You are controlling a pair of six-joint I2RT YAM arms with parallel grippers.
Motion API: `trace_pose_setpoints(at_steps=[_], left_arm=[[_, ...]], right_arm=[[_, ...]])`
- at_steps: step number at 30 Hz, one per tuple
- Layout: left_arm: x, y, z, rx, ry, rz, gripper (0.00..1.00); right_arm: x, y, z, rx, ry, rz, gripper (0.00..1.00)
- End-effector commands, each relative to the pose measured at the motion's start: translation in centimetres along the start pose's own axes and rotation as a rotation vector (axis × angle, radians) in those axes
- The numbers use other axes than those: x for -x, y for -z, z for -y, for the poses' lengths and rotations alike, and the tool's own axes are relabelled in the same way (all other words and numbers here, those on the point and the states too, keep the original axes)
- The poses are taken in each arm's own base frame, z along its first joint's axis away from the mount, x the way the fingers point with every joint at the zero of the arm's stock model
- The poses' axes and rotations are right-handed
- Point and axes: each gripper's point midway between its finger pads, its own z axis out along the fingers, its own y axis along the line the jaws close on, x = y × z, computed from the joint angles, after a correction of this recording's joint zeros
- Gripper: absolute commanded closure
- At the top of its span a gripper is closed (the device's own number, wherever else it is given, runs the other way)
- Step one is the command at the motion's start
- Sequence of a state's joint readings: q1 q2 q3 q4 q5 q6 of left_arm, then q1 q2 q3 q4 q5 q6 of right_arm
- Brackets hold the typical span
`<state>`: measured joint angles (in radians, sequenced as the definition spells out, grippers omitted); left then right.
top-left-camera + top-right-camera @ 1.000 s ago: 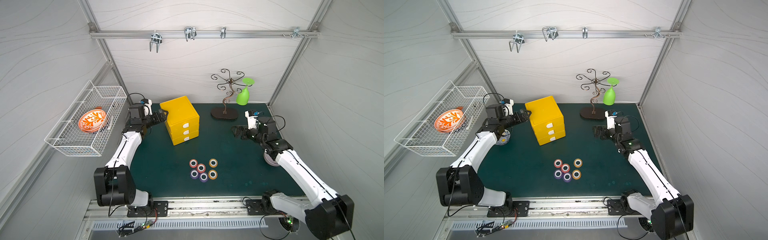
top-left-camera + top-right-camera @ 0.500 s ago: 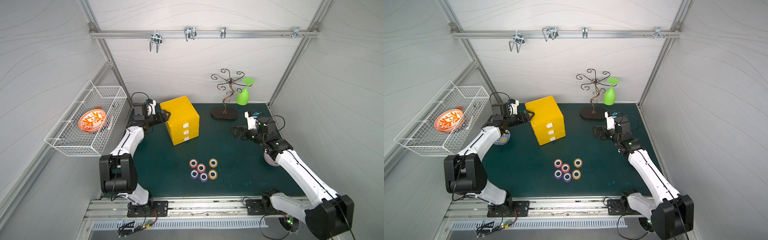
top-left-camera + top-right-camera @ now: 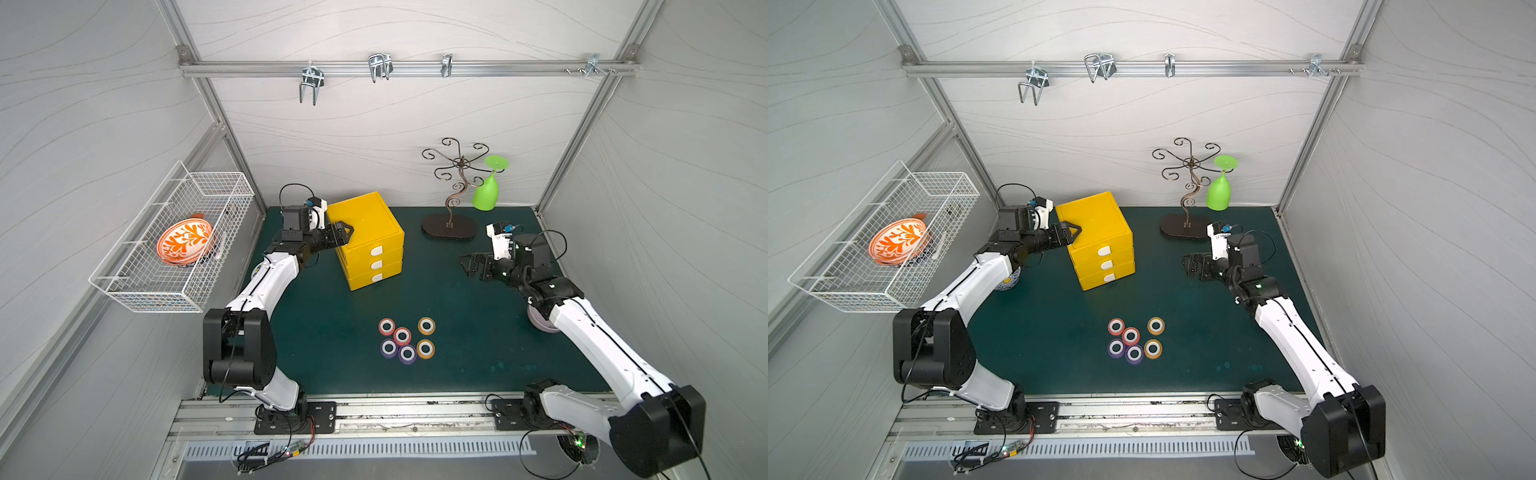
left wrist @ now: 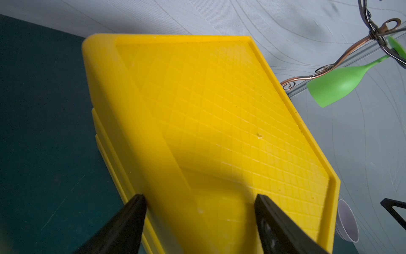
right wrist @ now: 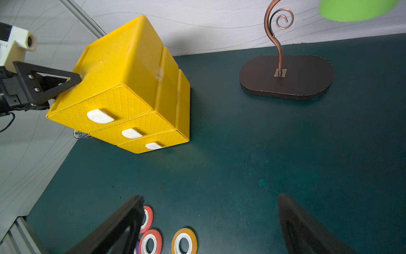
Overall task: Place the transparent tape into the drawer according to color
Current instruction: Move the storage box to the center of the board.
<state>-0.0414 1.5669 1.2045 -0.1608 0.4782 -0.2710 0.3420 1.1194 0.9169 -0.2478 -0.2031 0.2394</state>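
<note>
Six small rolls of transparent tape lie clustered on the green mat in both top views: red (image 3: 386, 326) (image 3: 402, 335), orange (image 3: 426, 326) (image 3: 425, 348), purple (image 3: 389, 347) (image 3: 407, 353). The yellow cabinet (image 3: 370, 224) (image 3: 1096, 220) stands behind them, its three drawers with white handles (image 3: 376, 250) all closed. My left gripper (image 3: 344, 232) (image 4: 199, 195) is open, straddling the cabinet's top left edge with one finger over the top and one by the side. My right gripper (image 3: 467, 266) (image 5: 210, 196) hovers open and empty right of the cabinet, above the mat; red (image 5: 151, 242) and orange (image 5: 184, 242) rolls show below it.
A wire basket (image 3: 137, 286) holding an orange patterned plate hangs on the left wall. A scroll-wire stand (image 3: 449, 226) and a green glass (image 3: 486, 193) sit at the back right. A pale bowl (image 3: 540, 324) lies under the right arm, a blue-white bowl (image 3: 1007, 282) under the left.
My left gripper has moved right onto the cabinet's top left edge and its jaws have narrowed. The right arm and the tape rolls have not moved.
</note>
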Motion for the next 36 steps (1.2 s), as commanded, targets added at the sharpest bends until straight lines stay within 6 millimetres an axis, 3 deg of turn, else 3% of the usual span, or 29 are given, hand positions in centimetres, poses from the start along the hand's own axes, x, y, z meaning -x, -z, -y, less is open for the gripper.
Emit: trace_pose_setpoints(at_steps=[1, 11, 18, 22, 29, 36], left_arm=[[0.3, -1.2, 2.5, -0.069, -0.05, -0.026, 0.2], [-1.1, -3.8, 5.4, -0.124, -0.103, -0.091, 0.24], [-2.1, -4.0, 6.9, -0.153, -0.13, -0.118, 0.26], [-2.3, -3.6, 7.4, -0.151, -0.135, -0.125, 0.26], [-1.5, -1.4, 7.4, -0.105, -0.141, -0.073, 0.19], [-1.4, -0.7, 7.2, -0.102, -0.096, -0.044, 0.15]], right_arm=[[-0.5, -0.5, -0.6, 0.026, -0.004, -0.015, 0.01], [-1.1, -1.3, -1.0, 0.041, 0.0, -0.04, 0.01], [-1.7, -2.3, -2.4, 0.075, 0.019, -0.07, 0.01], [-2.3, -3.2, -4.2, 0.108, 0.046, -0.087, 0.01], [-3.5, -5.0, -9.6, 0.169, 0.192, -0.015, 0.01], [-2.7, -7.6, -11.4, 0.13, 0.266, 0.11, 0.01]])
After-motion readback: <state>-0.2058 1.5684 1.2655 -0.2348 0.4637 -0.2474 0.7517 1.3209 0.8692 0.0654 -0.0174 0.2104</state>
